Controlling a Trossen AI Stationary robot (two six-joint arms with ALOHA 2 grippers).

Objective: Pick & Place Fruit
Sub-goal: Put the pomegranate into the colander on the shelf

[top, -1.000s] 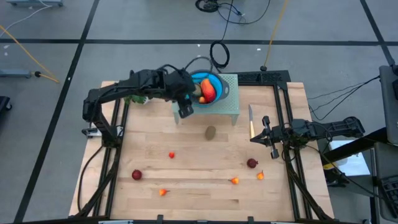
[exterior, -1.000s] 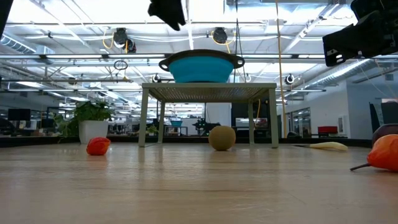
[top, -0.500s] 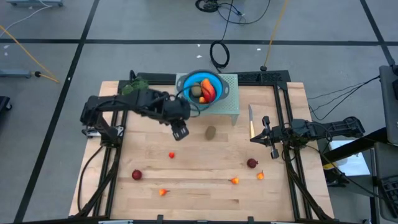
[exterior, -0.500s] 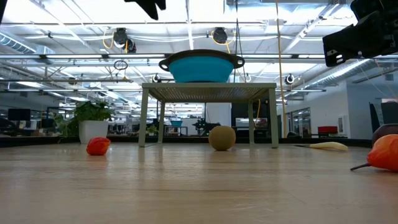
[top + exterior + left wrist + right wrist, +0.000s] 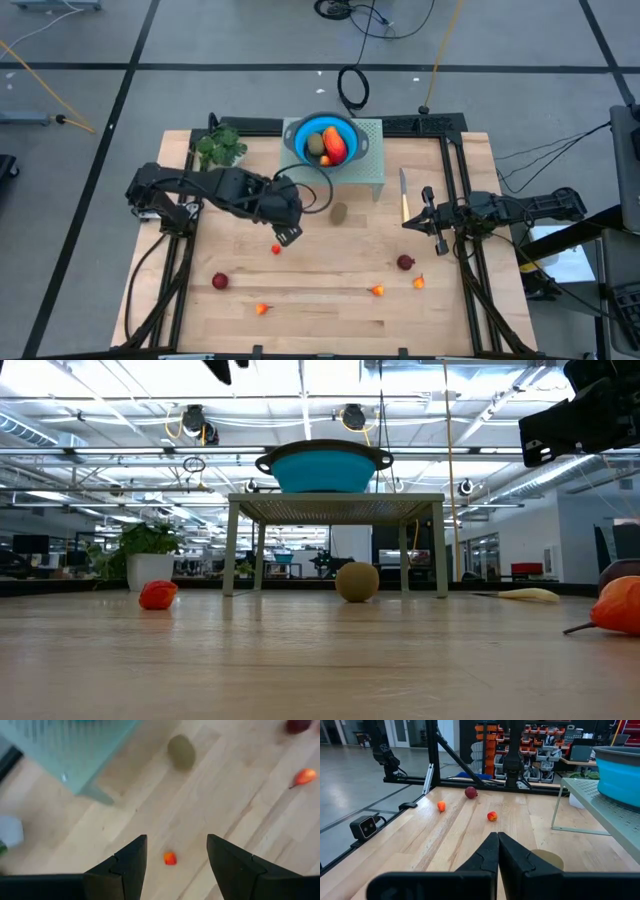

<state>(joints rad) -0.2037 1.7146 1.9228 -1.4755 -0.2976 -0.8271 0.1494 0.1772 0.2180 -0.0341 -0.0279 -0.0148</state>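
My left gripper (image 5: 287, 236) hangs open over the bare table, and a tiny orange-red piece (image 5: 170, 858) lies below the gap between its fingers. A brown kiwi (image 5: 339, 212) rests on the wood near the stand's front legs. The blue bowl (image 5: 325, 140) stands on a pale green stand (image 5: 372, 170) and holds another kiwi (image 5: 315, 146) and the long orange-red piece (image 5: 336, 148). Two dark red round fruits (image 5: 220, 282) (image 5: 405, 263) and several tiny orange ones lie toward the near edge. My right gripper (image 5: 497, 845) waits shut at the table's right side.
A yellow-handled knife (image 5: 404, 197) lies right of the stand, close to my right gripper. A green leafy bunch (image 5: 220, 147) sits at the far left corner. Black frame rails (image 5: 190, 215) run along both sides of the table. Open wood lies across the middle and near part.
My left gripper has drawn back from beside the blue bowl toward the near edge and a little left, ending over the tiny orange-red piece. The kiwi and long piece in the bowl are now uncovered in the high view. My right arm has kept still.
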